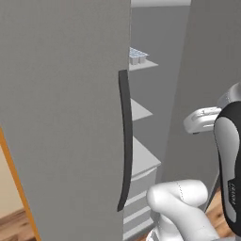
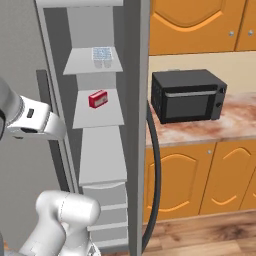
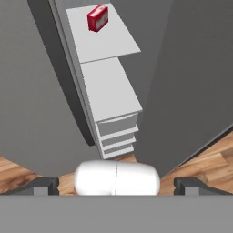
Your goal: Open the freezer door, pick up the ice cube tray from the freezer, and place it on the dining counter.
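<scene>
The freezer door (image 1: pixel 66 117) stands swung open at the right, its dark curved bar handle (image 1: pixel 124 141) facing away. Inside the freezer (image 2: pixel 95 150), the light blue-white ice cube tray (image 2: pixel 102 54) lies on the top shelf, and its corner also peeks past the left door's edge (image 1: pixel 137 55). My gripper (image 3: pixel 116 185) hangs in front of the opening and looks down along the shelves. It is open wide, its fingertips (image 3: pixel 45 185) far apart with nothing between them, well short of the tray. The dining counter is out of view.
A red box (image 2: pixel 98 98) sits on the second shelf, with drawers (image 2: pixel 105 210) below. A second grey door with a curved handle (image 2: pixel 155 165) borders the opening on the left. Beyond the open door, a black microwave (image 2: pixel 187 95) stands on a marbled wall counter (image 2: pixel 200 130).
</scene>
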Controlling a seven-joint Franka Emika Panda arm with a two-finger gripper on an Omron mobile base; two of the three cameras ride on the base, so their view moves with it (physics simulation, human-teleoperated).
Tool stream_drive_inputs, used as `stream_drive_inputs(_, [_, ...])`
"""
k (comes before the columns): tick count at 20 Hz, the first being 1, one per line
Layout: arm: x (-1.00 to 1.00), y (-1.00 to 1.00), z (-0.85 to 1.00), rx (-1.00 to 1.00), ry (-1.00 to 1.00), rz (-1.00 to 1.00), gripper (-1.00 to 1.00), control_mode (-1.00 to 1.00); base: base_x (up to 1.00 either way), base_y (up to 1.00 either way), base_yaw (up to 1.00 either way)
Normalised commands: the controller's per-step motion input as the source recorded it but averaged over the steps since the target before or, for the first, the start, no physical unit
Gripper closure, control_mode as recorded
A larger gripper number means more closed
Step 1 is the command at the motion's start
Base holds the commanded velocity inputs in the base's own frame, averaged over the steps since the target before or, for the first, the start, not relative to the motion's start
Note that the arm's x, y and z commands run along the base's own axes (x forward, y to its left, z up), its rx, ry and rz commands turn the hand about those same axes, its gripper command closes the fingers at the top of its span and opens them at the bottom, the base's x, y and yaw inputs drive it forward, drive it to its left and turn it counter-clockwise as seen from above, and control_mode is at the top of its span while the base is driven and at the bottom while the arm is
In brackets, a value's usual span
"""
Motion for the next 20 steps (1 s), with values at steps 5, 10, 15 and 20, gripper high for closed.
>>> stream_drive_inputs(5, [0.0, 0.0, 0.0, 0.0, 0.0, 0.0, -1.0, 1.0, 0.47, -0.2, -0.08])
stream_drive_inputs(10, [0.0, 0.0, 0.0, 0.0, 0.0, 0.0, -1.0, 1.0, 0.69, -0.06, -0.05])
stream_drive_inputs(15, [0.0, 0.0, 0.0, 0.0, 0.0, 0.0, -1.0, 1.0, 0.74, -0.03, -0.06])
stream_drive_inputs(20, [0.0, 0.0, 0.0, 0.0, 0.0, 0.0, -1.0, 1.0, 0.6, -0.18, -0.03])
